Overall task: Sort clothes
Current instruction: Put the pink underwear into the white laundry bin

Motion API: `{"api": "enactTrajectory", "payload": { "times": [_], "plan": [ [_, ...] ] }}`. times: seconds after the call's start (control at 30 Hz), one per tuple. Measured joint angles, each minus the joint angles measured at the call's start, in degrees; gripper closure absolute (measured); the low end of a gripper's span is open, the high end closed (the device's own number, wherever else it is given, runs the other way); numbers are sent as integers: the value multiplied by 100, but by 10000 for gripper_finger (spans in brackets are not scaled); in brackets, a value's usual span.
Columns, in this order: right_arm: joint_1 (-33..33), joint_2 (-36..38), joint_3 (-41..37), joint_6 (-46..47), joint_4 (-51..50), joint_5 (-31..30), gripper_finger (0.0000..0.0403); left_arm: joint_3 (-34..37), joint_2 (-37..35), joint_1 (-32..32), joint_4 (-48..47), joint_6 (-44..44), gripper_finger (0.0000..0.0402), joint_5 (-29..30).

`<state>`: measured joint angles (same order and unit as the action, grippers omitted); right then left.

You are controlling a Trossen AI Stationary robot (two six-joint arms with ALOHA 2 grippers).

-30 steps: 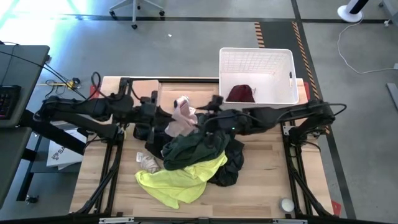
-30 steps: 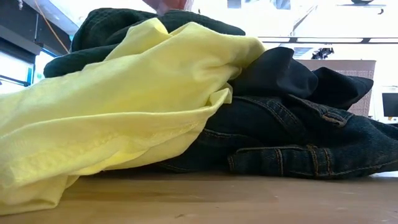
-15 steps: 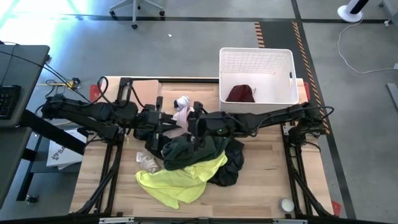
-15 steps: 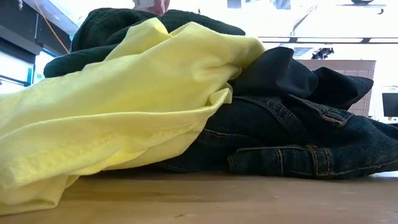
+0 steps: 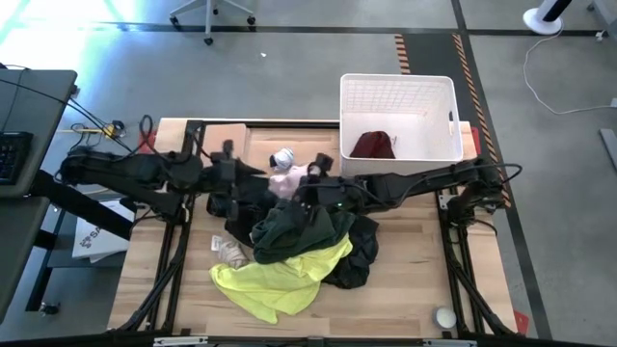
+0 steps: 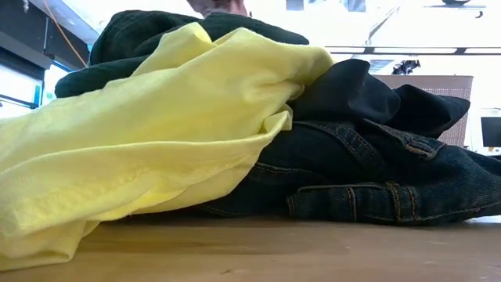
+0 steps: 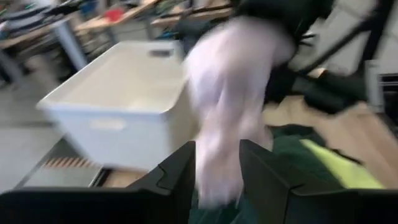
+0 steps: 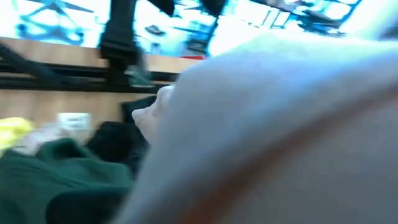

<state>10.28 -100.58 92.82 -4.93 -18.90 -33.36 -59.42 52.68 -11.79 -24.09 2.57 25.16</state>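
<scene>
Handover in mid-air above the back of the table: the pale pink garment (image 5: 284, 177) hangs between the 2 arms, just over the heap; the right gripper (image 5: 310, 176) has it pinched tight, fabric filling its wrist view (image 8: 267, 124), while the left gripper (image 7: 214, 163) has its fingers parted around the cloth, the pink fabric (image 7: 230, 93) dangling between them rather than clamped; so the right arm looks to be the carrier now; the white basket (image 5: 397, 89) sits at the back right corner with the maroon garment (image 5: 373, 145) already inside, and that's the likely destination; to do this well, the left arm should back straight away so its fingers don't snag the trailing hem, and the right should lift before swinging, since the dark green garment (image 5: 304, 226) lies directly beneath and loose cloth could drag it along; clear the basket's near wall with the whole drape, then release; the neon yellow garment (image 5: 280, 280) and black garment (image 5: 357, 255) wait in the pile, well apart from the basket
</scene>
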Motion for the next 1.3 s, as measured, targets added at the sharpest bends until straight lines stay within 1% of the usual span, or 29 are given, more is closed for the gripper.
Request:
{"api": "enactTrajectory", "payload": {
  "times": [0.13,0.23,0.33,0.43,0.53,0.6,0.77,0.83,0.93,1.0,1.13,1.23,1.3],
  "plan": [
    [-58,459,0,-1,-528,-640,391,0,-262,0,-554,-431,274,393],
    [-270,900,0,-50,-1100,-906,394,0,-373,0,-904,-707,274,416],
    [-695,1370,2,16,-1925,-1107,394,85,-426,0,-1100,-953,274,416],
    [-1374,1769,2,439,-2855,-1098,389,282,-443,0,-1141,-1066,273,413],
    [-2107,2020,2,804,-3651,-895,386,432,-445,0,-1137,-1165,273,416],
    [-2553,2102,2,929,-4019,-591,386,519,-450,0,-1121,-1247,273,424],
    [-3454,2113,2,1068,-4497,180,384,629,-448,0,-1179,-1306,273,445],
    [-3708,2075,2,1063,-4586,383,378,629,-450,0,-1184,-1343,273,449],
    [-4013,1983,2,1051,-4756,500,351,629,-452,0,-1197,-1354,273,451],
    [-4172,1944,2,1047,-4843,513,323,629,-452,0,-1214,-1397,273,451],
    [-4411,1870,2,1090,-5007,725,264,629,-452,0,-1297,-1474,273,449],
    [-4452,1883,2,1127,-5147,577,234,629,-461,0,-1401,-1608,273,447],
    [-4445,1909,2,1140,-5264,285,225,629,-461,0,-1456,-1690,273,447]
  ]
}}
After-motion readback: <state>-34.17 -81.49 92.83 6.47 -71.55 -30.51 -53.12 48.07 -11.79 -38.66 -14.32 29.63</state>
